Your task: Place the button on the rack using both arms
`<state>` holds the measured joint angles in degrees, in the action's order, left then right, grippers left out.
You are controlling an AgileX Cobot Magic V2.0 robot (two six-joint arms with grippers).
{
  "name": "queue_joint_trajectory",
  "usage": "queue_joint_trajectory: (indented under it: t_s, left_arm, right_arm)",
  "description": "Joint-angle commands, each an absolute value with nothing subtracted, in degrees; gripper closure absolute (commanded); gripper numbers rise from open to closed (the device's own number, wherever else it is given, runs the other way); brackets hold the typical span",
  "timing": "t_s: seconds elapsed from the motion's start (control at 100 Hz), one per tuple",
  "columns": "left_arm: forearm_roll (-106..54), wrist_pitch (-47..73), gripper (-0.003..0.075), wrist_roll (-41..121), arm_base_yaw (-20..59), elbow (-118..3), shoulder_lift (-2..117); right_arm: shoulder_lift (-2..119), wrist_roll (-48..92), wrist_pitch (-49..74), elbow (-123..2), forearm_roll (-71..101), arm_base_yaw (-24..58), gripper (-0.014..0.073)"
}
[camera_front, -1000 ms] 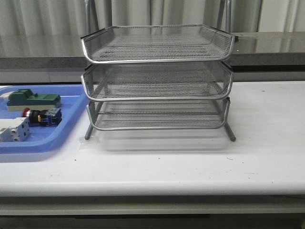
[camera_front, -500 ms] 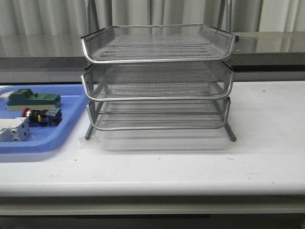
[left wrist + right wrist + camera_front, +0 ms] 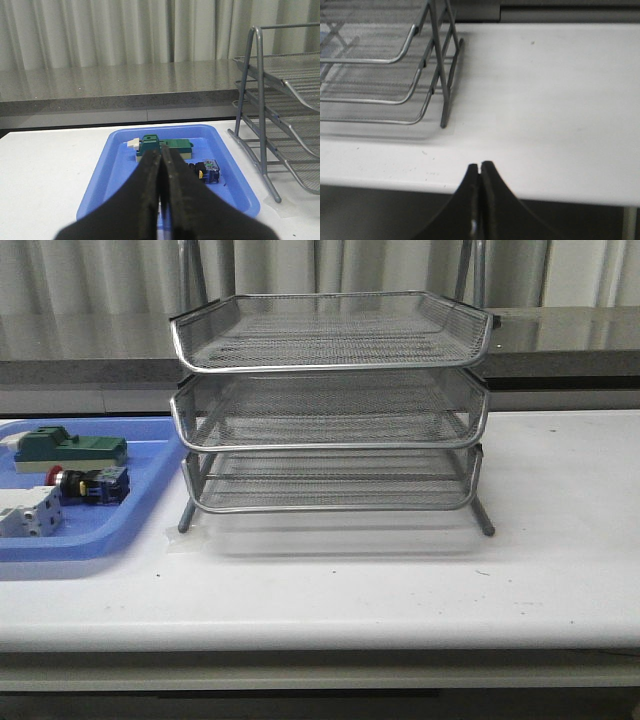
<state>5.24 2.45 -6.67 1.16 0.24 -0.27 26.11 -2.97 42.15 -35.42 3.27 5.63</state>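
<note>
The button (image 3: 88,483), with a red head and a black, blue and yellow body, lies in the blue bin (image 3: 140,510) at the left of the table. It also shows in the left wrist view (image 3: 206,171), partly hidden behind my fingers. The silver three-tier wire rack (image 3: 330,405) stands mid-table; its tiers are empty. It also shows in the left wrist view (image 3: 285,100) and the right wrist view (image 3: 395,65). My left gripper (image 3: 161,150) is shut and empty, short of the near side of the bin. My right gripper (image 3: 480,166) is shut and empty, short of the table's front edge beside the rack. Neither arm shows in the front view.
A green block on a beige base (image 3: 68,450) and a white blocky component (image 3: 28,512) share the blue bin with the button. White tabletop (image 3: 560,540) lies right of the rack. A grey ledge (image 3: 80,370) and curtains run behind the table.
</note>
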Motion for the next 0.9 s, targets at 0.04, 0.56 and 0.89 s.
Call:
queue_joint_trajectory:
  t_s: [0.04, 0.56, 0.89]
  left_arm:
    - [4.8, -2.2, 0.0741, -7.2, 1.5, 2.1, -2.0]
    - [4.8, -2.2, 0.0741, -7.2, 1.5, 2.1, -2.0]
    - [4.8, -2.2, 0.0741, -7.2, 1.5, 2.1, -2.0]
  right_arm:
    - [31.9, -3.1, 39.4, -39.0, 6.2, 5.5, 0.0651]
    - [44.0, -3.1, 33.3, -39.0, 17.3, 5.5, 0.0553]
    - [57.2, 0.0, 21.7, -39.0, 35.3, 5.9, 0.017]
